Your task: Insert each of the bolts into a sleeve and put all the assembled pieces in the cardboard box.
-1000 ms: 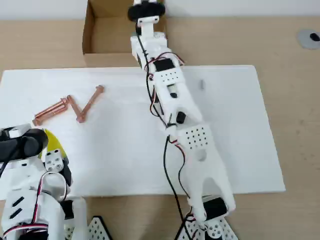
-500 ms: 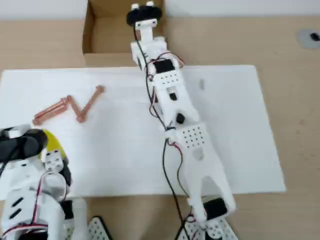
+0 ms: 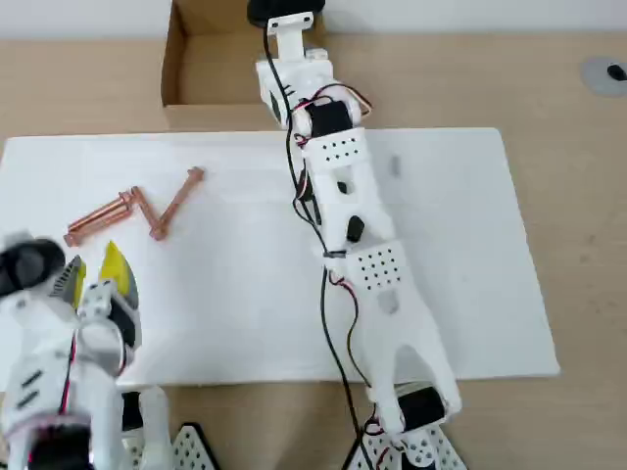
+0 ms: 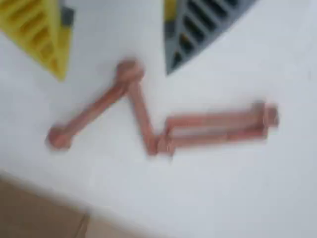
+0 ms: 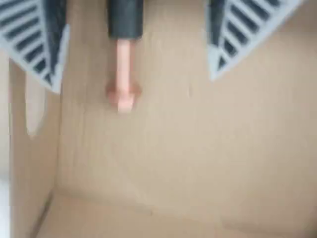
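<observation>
Several copper bolts [image 3: 132, 211] lie bunched on the left of the white sheet [image 3: 451, 245]; in the left wrist view the bolts [image 4: 148, 121] sit just beyond my fingertips. My left gripper [image 3: 93, 274] hovers open just in front of them, yellow and grey fingers [image 4: 44, 34] spread with nothing between. My right arm stretches across the sheet into the cardboard box [image 3: 179, 73] at the back. My right gripper [image 5: 134, 83] is open above the box floor [image 5: 198, 148]. A bolt in a black sleeve [image 5: 124, 59] lies between the fingers, touching neither.
A grey round fitting [image 3: 605, 74] sits on the wooden table at the far right. The right arm's body [image 3: 362, 235] and its cables cross the sheet's middle. Bare sheet lies right of the arm.
My left gripper has swung toward the bolts and its fingers now show spread. The right arm has pushed a little farther over the box.
</observation>
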Motion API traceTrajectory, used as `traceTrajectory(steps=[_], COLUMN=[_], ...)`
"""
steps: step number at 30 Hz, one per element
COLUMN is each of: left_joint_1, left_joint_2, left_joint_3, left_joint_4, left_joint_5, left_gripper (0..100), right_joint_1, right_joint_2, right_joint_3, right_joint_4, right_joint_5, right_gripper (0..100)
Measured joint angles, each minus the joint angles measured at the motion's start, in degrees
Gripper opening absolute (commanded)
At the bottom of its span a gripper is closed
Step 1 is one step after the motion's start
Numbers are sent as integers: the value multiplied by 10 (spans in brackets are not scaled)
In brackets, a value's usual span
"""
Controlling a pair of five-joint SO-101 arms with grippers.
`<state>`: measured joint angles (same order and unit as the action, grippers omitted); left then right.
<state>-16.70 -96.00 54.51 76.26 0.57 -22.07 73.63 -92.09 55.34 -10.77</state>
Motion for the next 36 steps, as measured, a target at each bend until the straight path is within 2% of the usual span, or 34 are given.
traceTrajectory(steps=[2, 9, 14, 17, 25, 30, 36], left_joint_1=[0, 0, 0, 0, 0, -6, -64], left_joint_2=[66, 320, 459, 537, 723, 796, 851], left_joint_3=[-3, -134, -225, -251, -277, -313, -351], left_joint_4=[0, -1, -4, -18, -64, -67, -67], left_joint_5=[-2, -114, -156, -113, 58, 75, 130], left_gripper=[154, 154, 153, 153, 153, 153, 152], right_joint_1=[0, 16, 40, 67, 126, 126, 126], right_joint_2=[-35, -207, -324, -365, -424, -465, -513], right_joint_3=[0, -2, -3, -3, 104, 237, 396], right_joint_4=[52, 252, 428, 460, 463, 463, 463], right_joint_5=[-1, -1, 44, 89, 100, 102, 102], right_gripper=[230, 231, 228, 228, 228, 228, 228])
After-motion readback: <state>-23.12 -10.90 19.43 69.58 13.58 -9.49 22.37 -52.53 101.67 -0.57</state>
